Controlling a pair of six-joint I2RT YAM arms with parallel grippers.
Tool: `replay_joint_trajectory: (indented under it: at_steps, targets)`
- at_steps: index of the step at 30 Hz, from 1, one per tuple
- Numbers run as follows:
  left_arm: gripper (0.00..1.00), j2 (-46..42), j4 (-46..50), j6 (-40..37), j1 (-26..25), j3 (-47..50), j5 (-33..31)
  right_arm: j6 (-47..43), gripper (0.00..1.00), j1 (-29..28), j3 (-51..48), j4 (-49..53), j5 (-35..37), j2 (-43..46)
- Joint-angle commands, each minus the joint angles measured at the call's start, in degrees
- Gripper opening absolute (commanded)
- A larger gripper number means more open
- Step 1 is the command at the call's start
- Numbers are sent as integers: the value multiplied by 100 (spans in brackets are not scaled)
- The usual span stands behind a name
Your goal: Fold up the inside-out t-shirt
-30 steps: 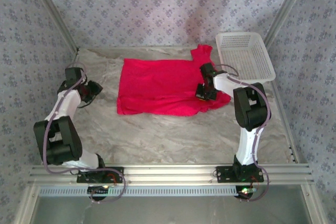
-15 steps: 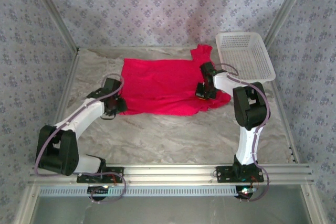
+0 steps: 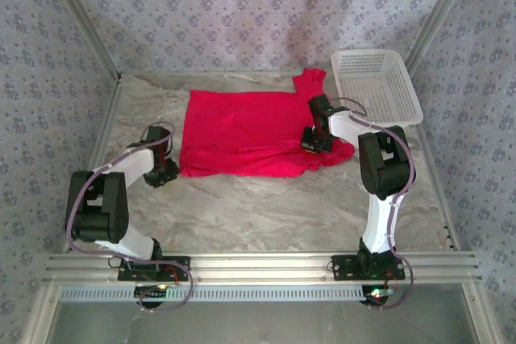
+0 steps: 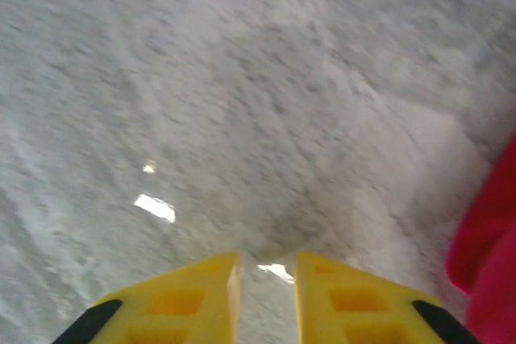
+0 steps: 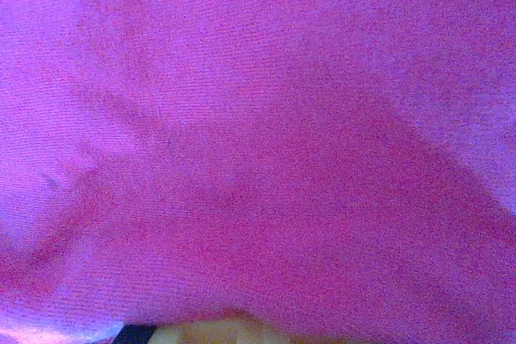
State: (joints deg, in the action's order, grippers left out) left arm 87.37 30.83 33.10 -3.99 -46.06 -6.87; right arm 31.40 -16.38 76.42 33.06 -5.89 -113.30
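Left gripper hovers low over the marbled table, just beside the near left corner of the inside-out t-shirt and not touching it. In the left wrist view its yellow fingers stand a narrow gap apart, released, with nothing between them but bare tabletop. From this gripper the red cloth lies off to the right, a rounded edge of it showing at the side of the view.

The right gripper sits down on the right part of the shirt, near where the body meets a sleeve. It is clenched, and in the right wrist view the fabric lies right up against the fingertips, with creases running toward them, so it grips a pinch of the cloth.

Most of the shirt spreads flat to the left of that gripper, reaching across toward the left gripper. One sleeve sticks out beyond the right gripper toward the back wall, and a smaller flap bulges out on its right. A white mesh basket stands farther off to the right and behind the right gripper, apart from the shirt.
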Motion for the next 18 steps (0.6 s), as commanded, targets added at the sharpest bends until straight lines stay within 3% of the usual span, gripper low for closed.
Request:
replay_joint_trajectory:
  at_steps: [1, 4, 8, 18]
  targets:
    - [17, -417, 7, 2, 102, -122, 154, -125, 0, 91, -181, 269, 163, -222]
    - [20, -705, -148, 109, -22, -66, 499, -123, 0, 87, -151, 250, 166, -236]
    - [44, -1132, -224, 447, -550, 5, 387, -108, 0, 81, -129, 222, 135, -275]
    - [42, -620, -558, 653, -902, 106, 397, -122, 0, 59, -66, 265, 84, -283]
